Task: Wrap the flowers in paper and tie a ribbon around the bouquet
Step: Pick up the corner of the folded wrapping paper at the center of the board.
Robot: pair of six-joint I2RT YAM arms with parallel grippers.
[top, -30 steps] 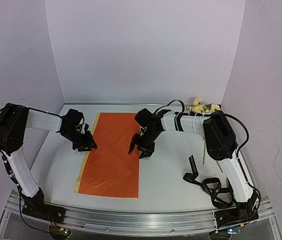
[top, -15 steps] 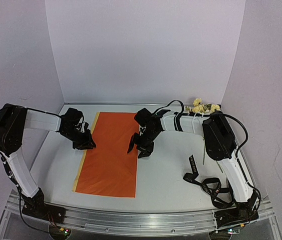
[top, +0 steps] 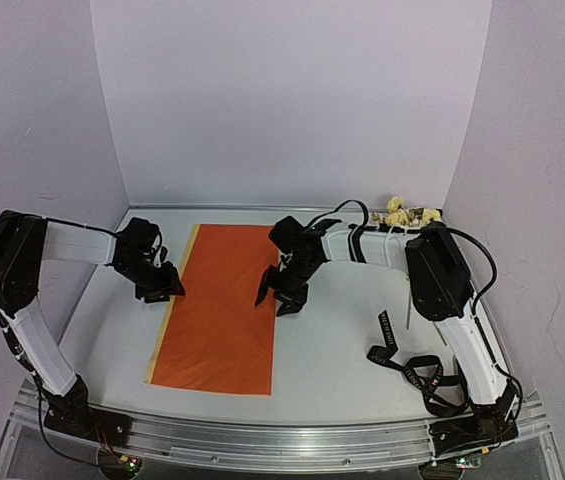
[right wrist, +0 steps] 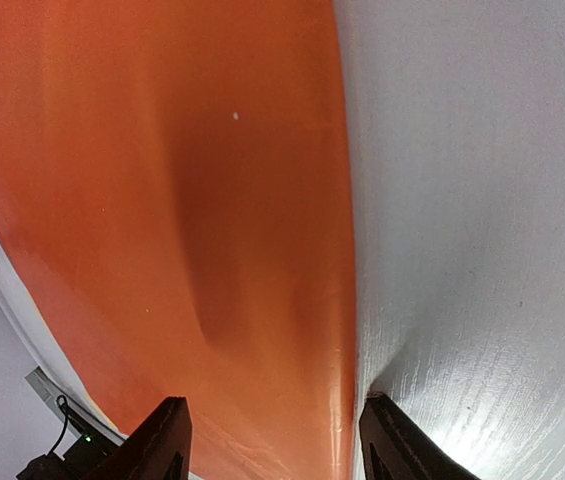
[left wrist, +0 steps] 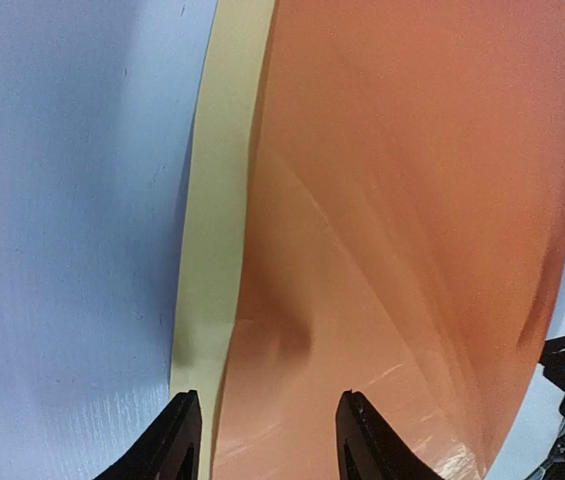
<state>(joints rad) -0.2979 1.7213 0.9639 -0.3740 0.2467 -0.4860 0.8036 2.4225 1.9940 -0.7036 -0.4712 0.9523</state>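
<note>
The paper (top: 217, 310) lies flat, nothing wrapped yet; the flowers (top: 407, 214) sit far right, the ribbon (top: 412, 370) near right. The left gripper (left wrist: 269, 425) and right gripper (right wrist: 272, 440) hover at its side edges, fingers spread, holding nothing.

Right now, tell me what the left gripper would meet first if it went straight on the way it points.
Most likely the paper: the left gripper has its open jaws astride the sheet's left edge, where a yellow strip borders the orange face. Its height above the sheet is unclear.
</note>
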